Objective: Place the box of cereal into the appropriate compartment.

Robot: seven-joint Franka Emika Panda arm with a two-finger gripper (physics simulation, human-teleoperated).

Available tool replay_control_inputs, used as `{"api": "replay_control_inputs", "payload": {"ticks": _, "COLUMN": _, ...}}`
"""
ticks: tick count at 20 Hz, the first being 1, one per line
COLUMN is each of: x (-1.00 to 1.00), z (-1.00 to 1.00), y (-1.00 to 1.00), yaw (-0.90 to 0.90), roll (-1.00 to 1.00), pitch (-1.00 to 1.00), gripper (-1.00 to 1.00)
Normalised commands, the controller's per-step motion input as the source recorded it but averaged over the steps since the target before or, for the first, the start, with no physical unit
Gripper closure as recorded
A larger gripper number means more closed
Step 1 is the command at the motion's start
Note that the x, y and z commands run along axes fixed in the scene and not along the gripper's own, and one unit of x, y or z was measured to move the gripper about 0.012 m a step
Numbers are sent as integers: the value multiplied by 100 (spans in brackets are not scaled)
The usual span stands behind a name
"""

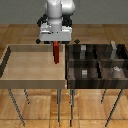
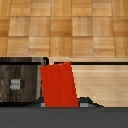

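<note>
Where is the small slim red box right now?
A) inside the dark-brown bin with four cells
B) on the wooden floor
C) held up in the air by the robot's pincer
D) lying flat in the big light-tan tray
C: the small slim red box hangs upright from the robot's pincer, above the edge of the big light-tan tray beside the dark-brown four-cell bin, not resting in either.

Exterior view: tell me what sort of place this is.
Probably a simulated sorting bench in a room with wooden flooring: a light-tan tray and a dark divided bin stand on thin legs, and the gripper holds the box of cereal.
</note>
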Motion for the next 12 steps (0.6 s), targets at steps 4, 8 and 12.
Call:
{"api": "replay_control_inputs", "payload": {"ticks": 4, "x": 0, "z": 0, "y": 100, "yaw": 0, "roll": 0, "pitch": 0, "gripper": 100}}
{"api": "replay_control_inputs", "payload": {"ticks": 8, "x": 0, "z": 0, "y": 100, "yaw": 0, "roll": 0, "pitch": 0, "gripper": 100}}
{"api": "replay_control_inputs", "payload": {"ticks": 12, "x": 0, "z": 0, "y": 100, "yaw": 0, "roll": 0, "pitch": 0, "gripper": 100}}
